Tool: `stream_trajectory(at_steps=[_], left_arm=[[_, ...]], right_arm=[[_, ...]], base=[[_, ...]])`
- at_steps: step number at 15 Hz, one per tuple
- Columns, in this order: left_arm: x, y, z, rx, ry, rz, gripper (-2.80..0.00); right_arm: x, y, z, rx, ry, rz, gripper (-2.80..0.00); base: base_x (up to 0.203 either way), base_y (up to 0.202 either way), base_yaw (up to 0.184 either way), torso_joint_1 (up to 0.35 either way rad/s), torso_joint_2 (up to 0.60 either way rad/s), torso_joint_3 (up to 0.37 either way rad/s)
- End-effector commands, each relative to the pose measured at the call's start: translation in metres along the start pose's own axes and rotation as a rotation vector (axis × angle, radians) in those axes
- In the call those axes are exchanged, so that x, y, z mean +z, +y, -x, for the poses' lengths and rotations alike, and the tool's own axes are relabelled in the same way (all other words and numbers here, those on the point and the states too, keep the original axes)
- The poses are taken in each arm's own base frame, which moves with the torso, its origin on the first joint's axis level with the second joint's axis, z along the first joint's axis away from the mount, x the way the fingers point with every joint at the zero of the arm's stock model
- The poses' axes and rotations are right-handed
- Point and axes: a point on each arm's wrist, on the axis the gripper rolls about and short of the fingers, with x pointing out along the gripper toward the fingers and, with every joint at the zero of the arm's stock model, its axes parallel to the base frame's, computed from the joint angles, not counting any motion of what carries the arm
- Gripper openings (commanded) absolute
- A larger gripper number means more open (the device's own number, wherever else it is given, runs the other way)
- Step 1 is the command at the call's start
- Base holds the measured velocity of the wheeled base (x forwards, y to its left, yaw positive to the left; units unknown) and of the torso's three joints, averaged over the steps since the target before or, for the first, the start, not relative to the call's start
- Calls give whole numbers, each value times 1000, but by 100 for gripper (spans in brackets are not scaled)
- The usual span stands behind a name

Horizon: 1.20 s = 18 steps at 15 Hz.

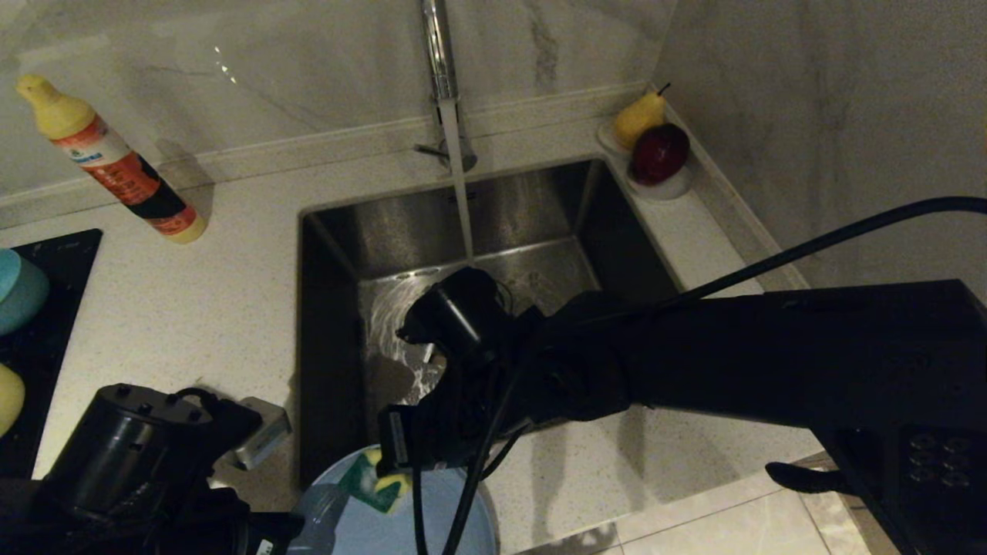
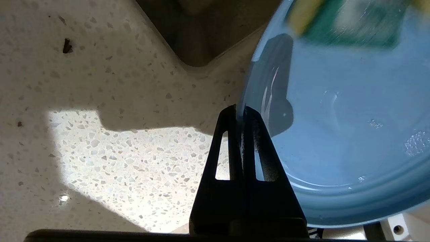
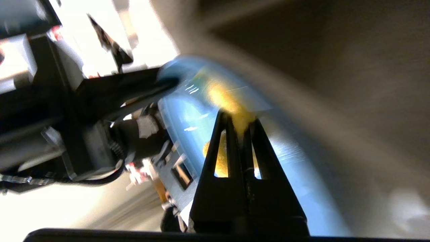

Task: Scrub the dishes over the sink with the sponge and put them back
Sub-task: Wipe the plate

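From the head camera, water runs from the tall chrome tap into the square stainless-steel sink, and at the sink's near edge the wide, shallow light-blue round plate is held out over the speckled pale tabletop corner; the right tool reaches across from the right and presses the small yellow sponge with its dark green scouring side onto the plate's far rim, while the left arm comes in from the lower left. A teal bowl and a pale-yellow bowl wait at the far left edge, well apart from the sink. Now the left wrist camera: the left tool is pinched narrow on the plate rim, one finger each side, and the sponge sits near the top of the view on a wet face. Over to the right wrist camera: the right tool is clamped tight on the yellow foam of the sponge, flat against the plate. To scrub well, I'd judge, the left grip should stay firm while the sponge sweeps green side down across the whole face, and the plate wants shifting further over the basin so drips fall in.
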Motion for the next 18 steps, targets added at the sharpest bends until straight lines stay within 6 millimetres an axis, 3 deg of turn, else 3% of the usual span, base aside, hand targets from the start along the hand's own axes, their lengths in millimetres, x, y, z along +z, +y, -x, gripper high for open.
stream_trajectory(at_steps=[1,4,6,12,18], left_arm=[[-1,0,1,3,0,0,-280],[-2,0,2,3,-6,3,-280],[-3,1,1,6,0,8,-280],[-3,1,7,6,-27,13,-280],[-4,1,7,4,-26,15,-280]], right_arm=[[11,-13,14,-19,-34,-31,-280],[15,-6,41,-15,-58,-34,-280],[6,0,54,-40,-1,-57,-280],[-23,14,46,-66,140,-67,-280],[-53,2,32,-111,268,-94,-280]], base=[[0,0,0,0,0,0],[0,0,0,0,0,0],[0,0,0,0,0,0],[0,0,0,0,0,0],[0,0,0,0,0,0]])
